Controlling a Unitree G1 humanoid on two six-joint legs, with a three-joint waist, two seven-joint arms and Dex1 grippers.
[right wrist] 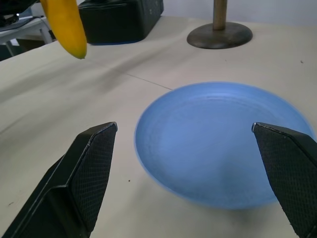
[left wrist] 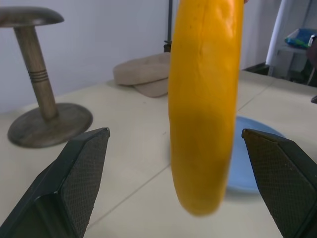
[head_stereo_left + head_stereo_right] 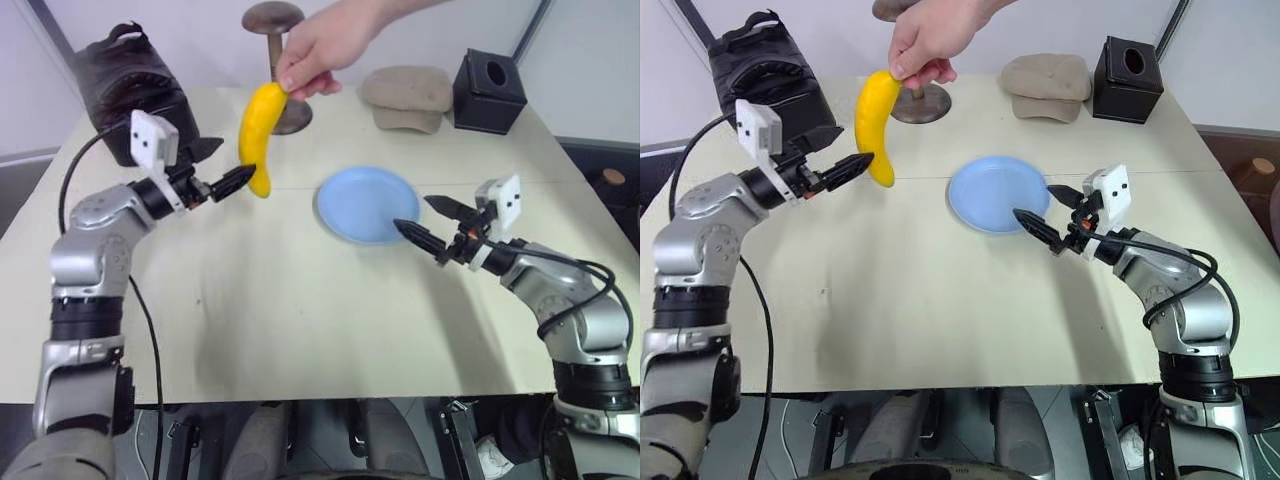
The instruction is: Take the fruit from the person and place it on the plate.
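A person's hand point(image 3: 320, 45) reaches in from the far side and holds the fruit, a yellow banana point(image 3: 260, 125), by its top end, so it hangs above the table left of the plate point(image 3: 365, 203). My left gripper point(image 3: 222, 165) is open and level with the banana's lower half. In the left wrist view the banana point(image 2: 205, 99) hangs between the spread fingers point(image 2: 84, 168) without touching either. My right gripper point(image 3: 415, 213) is open over the near right rim of the light-blue plate point(image 1: 223, 144), which holds nothing.
A black bag point(image 3: 135, 85) sits at the far left, just behind my left gripper. A wooden stand point(image 3: 275, 60) rises behind the banana. At the far right lie a beige cap point(image 3: 408, 97) and a black tissue box point(image 3: 488, 90).
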